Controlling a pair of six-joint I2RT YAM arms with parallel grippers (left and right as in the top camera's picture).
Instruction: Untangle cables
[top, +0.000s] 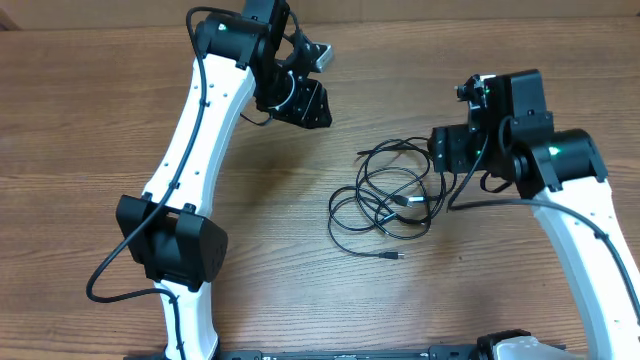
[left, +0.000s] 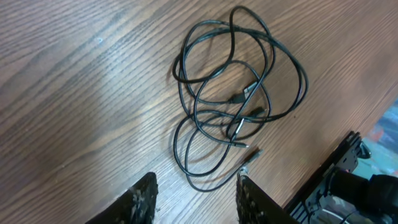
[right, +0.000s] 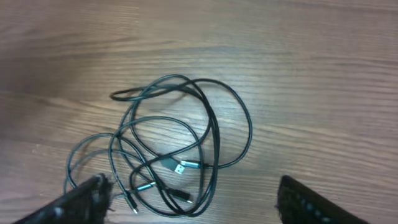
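Overhead: tangled cables are lying in loose loops on the tabletop, just beside the right tool and well apart from the left tool.

Left wrist: the tool is standing spread, gripping nothing, with the cables lying ahead of it.

Right wrist: the tool is gaping wide and empty, with the tangle lying just ahead of it.
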